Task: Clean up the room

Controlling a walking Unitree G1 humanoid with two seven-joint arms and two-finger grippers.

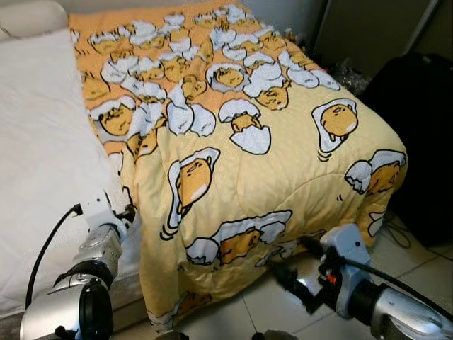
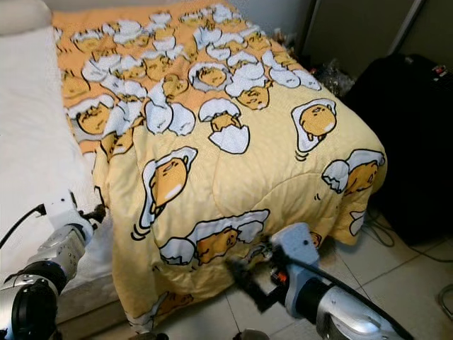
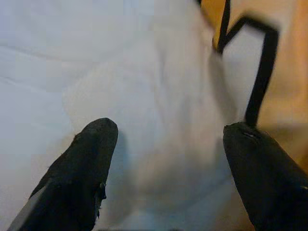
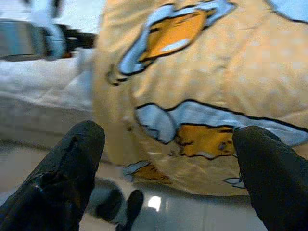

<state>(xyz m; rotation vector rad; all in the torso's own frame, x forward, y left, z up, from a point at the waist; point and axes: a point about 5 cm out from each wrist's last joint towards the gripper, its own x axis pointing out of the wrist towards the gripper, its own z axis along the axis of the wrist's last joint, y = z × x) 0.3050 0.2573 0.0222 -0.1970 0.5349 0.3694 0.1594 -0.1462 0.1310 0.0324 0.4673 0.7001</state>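
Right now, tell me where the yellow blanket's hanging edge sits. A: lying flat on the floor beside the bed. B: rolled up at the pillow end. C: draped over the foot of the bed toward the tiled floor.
C: the yellow blanket spills over the bed's foot, hanging down toward the tiled floor, with the open right gripper in front of it.

One bed with one white sheet (image 1: 39, 142), one yellow cartoon-egg comforter (image 1: 241, 163) draped across it — and one cream pillow (image 1: 32, 15) at its head. One black bag (image 1: 417, 134) alongside — two robot grippers, left gripper (image 3: 168, 159) and right gripper (image 4: 168, 178).
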